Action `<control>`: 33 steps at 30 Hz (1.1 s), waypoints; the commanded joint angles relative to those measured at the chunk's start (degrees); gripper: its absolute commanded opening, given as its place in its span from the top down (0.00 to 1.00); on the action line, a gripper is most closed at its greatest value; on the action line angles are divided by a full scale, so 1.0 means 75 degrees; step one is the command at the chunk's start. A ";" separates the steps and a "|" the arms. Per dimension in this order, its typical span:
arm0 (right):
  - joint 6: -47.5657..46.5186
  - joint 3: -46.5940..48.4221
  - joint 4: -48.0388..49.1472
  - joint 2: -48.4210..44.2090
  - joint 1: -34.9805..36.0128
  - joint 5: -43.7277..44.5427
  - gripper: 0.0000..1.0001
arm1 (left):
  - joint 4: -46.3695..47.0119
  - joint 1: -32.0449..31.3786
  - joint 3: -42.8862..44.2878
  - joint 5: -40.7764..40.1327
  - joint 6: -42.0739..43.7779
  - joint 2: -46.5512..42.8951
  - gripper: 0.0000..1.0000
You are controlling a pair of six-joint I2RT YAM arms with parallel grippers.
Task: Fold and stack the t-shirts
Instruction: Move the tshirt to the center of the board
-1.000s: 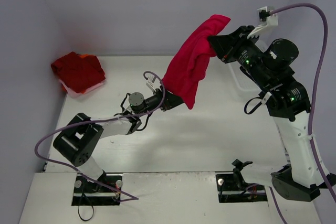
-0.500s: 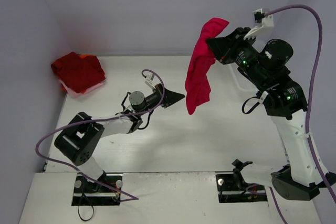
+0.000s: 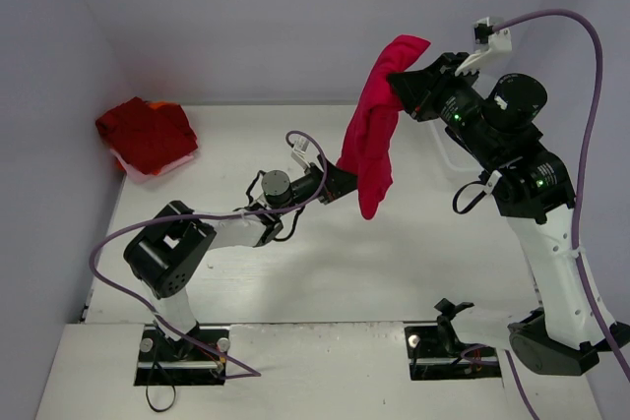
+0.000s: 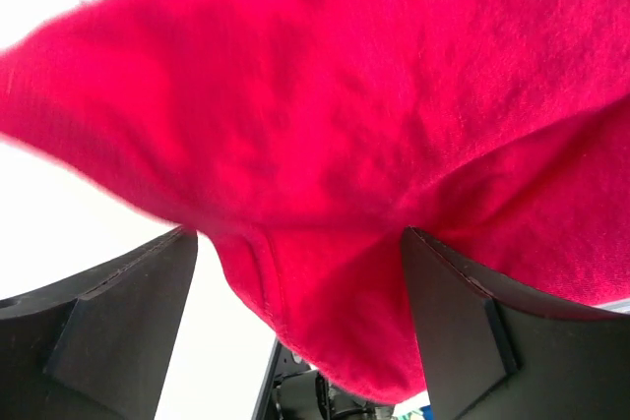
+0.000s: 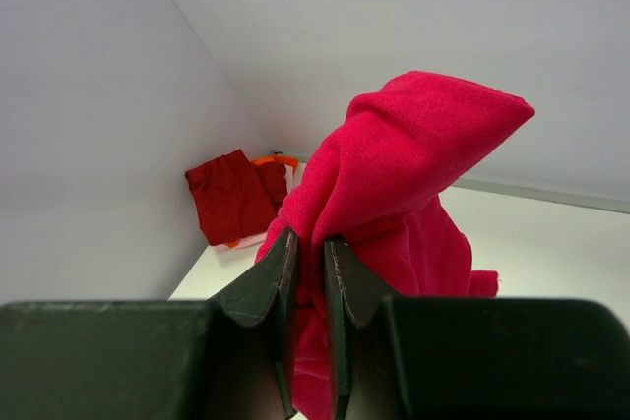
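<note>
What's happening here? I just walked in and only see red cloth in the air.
The right gripper is shut on a bright red t-shirt, holding it up so it hangs above the table. The left gripper is open, its jaws either side of the shirt's lower hanging part, not closed on it. A darker red shirt lies bundled in the table's far left corner.

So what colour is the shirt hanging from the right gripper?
The t-shirt is plain bright red, clearest in the left wrist view.

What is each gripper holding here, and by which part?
The right gripper pinches the bright red cloth t-shirt by a bunched fold near its top. The left gripper holds nothing: its open jaws flank the hanging cloth.
</note>
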 commanded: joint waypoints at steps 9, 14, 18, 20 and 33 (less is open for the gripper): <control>-0.0089 0.0260 0.0844 0.0012 0.0049 0.0065 1.00 | 0.0715 -0.0065 0.0232 -0.0064 -0.0187 -0.0066 0.21; -0.0089 0.0284 0.0844 0.0012 0.0049 0.0124 1.00 | 0.0761 -0.0252 0.0595 -0.0053 -0.0245 0.0379 0.33; -0.0113 0.0284 0.0832 -0.0034 0.0049 0.0182 1.00 | 0.0762 -0.0381 0.0853 -0.0076 -0.0245 0.0614 0.53; -0.0124 0.0284 0.0832 -0.0035 0.0061 0.0217 1.00 | 0.0785 -0.0393 0.0889 -0.0076 -0.0269 0.0684 0.68; -0.0206 0.0424 0.0727 -0.0058 0.0049 0.0369 1.00 | 0.0797 -0.0394 0.0877 -0.0217 -0.0316 0.0544 1.00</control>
